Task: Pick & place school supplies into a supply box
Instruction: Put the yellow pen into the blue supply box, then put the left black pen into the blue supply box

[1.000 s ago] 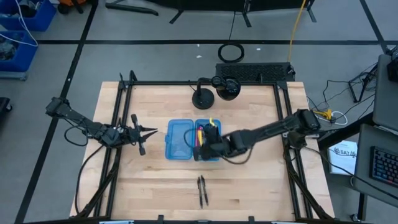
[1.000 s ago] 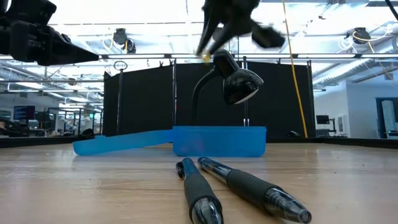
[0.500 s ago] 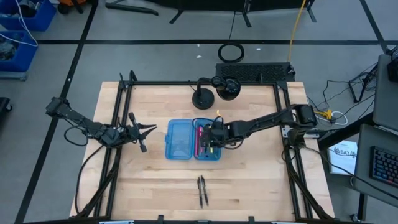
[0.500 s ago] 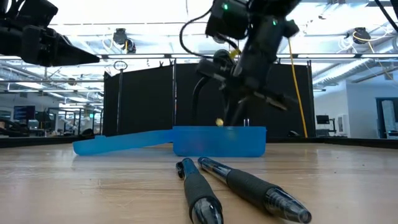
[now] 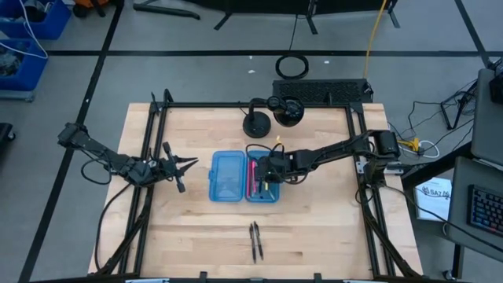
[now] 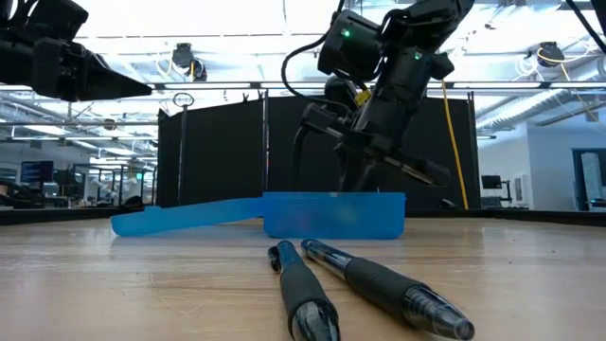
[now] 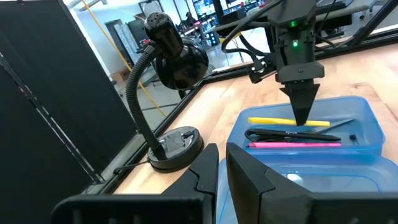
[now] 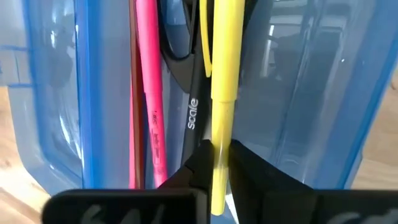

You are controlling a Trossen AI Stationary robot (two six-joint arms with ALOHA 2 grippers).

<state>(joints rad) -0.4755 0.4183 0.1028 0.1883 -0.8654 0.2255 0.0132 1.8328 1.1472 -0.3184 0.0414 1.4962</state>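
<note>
a: so how far along is the packing?

b: most of it looks done. on the table (image 5: 314,228) the box (image 5: 244,177) lies open, lid half on the left arm's side, tray half on the right arm's side, and the tray already holds a pink pen (image 8: 149,93), scissors (image 7: 292,134) and a yellow pen (image 8: 221,81). a thin red one sits beside the pink, i think.

a: and the right gripper (image 5: 266,174)?

b: it's down in the tray, its fingers nipped on the yellow pen, which already lies along the tray next to the scissors. it hasn't let go, so i'd call that placement nearly finished, not complete.

a: what about the left gripper (image 5: 185,164)?

b: it hangs well apart from the box on the lid side, fingers close together, holding nothing.

a: anything left out?

b: two dark pens (image 5: 255,240) lie side by side near the table's front edge, well apart from the box. those are still to go, then perhaps the lid.
</note>
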